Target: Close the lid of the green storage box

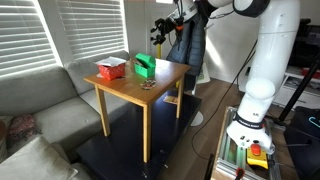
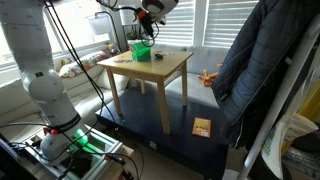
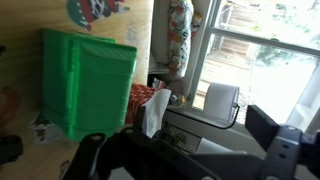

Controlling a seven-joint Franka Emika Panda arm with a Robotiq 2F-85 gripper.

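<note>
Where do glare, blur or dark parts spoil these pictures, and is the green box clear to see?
Wrist view: daylight washes out the window, the tool is dark and out of focus at the bottom, yet the green storage box is fairly sharp. In both exterior views the blinds glare, and the box is small but evenly lit.
</note>
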